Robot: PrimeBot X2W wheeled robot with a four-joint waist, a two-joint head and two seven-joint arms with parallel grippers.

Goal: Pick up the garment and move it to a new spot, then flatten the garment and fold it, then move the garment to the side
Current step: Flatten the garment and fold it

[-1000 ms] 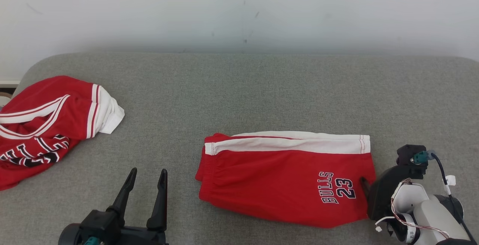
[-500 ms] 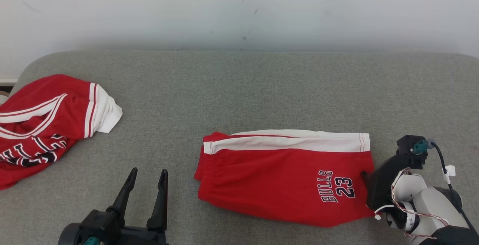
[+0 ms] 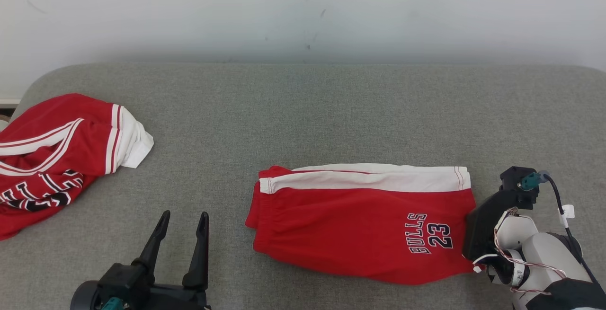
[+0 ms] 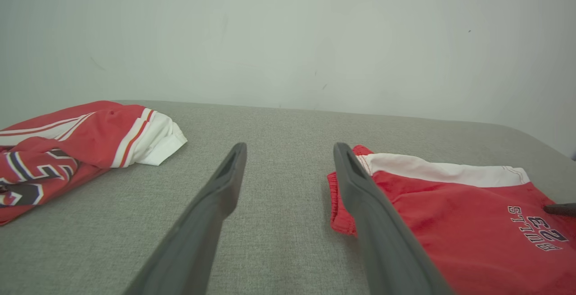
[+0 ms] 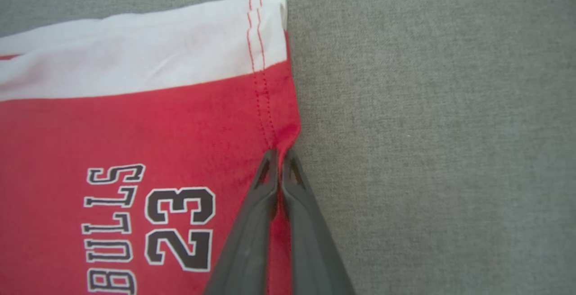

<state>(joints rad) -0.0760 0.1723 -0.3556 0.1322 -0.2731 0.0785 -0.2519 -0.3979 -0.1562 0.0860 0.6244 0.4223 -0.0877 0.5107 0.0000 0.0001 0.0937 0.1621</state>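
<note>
Gripping only the hem edge: the fold may open

The red shorts [image 3: 360,225] lie folded and quite flat on the grey cushion [image 3: 331,111], in front of the robot and a little to its right side. The right gripper [image 5: 281,154] is closed on them. Its two fingertips are pressed together on a small pinch of cloth at the stitched hem [image 5: 263,106], just beside the print [image 5: 148,227]. The left gripper [image 4: 290,151] is open and holds nothing. It hovers above the cushion near the waistband [image 3: 259,227] end and does not touch the cloth.

In my judgement the folding is done, and the step that remains is to move the shorts to the side. Several things can go wrong here.

- The pinch is very small and sits at the very edge, so the cloth can slip out when the arm pulls.
- I cannot tell if the fingertips hold all the layers or only the top one. If only the top one, a pull will peel it off and open the fold.
- The cushion surface looks rough. If one point is dragged, the far end can stay behind, and the shorts then turn or wrinkle.
- A crumpled jersey [image 3: 61,154] lies at the far left, so a move in that direction could end on top of it.
</note>
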